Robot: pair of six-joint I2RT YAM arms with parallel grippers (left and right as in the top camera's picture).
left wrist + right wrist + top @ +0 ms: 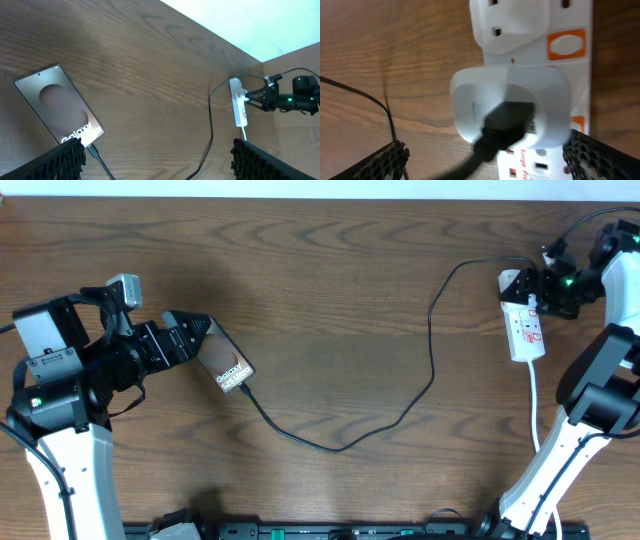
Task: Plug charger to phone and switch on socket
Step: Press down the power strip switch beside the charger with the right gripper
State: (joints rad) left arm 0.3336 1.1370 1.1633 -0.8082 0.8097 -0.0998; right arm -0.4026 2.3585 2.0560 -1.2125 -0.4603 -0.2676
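The phone (228, 360) lies flat on the wooden table, also seen in the left wrist view (56, 104) with its white lettering at the near end. The charger cable (345, 442) runs from the phone's lettered end across the table to the socket strip (526, 330). Its plug tip (92, 149) sits against the phone's edge. My left gripper (183, 340) is open and empty beside the phone (157, 161). My right gripper (537, 292) is open over the strip's far end (485, 165), straddling a white adapter (512, 95) with the black cable in it.
The socket strip's white cord (535, 405) runs toward the front edge beside the right arm. Orange switches (566, 44) show on the strip's face. The table's far edge runs along the top of the overhead view.
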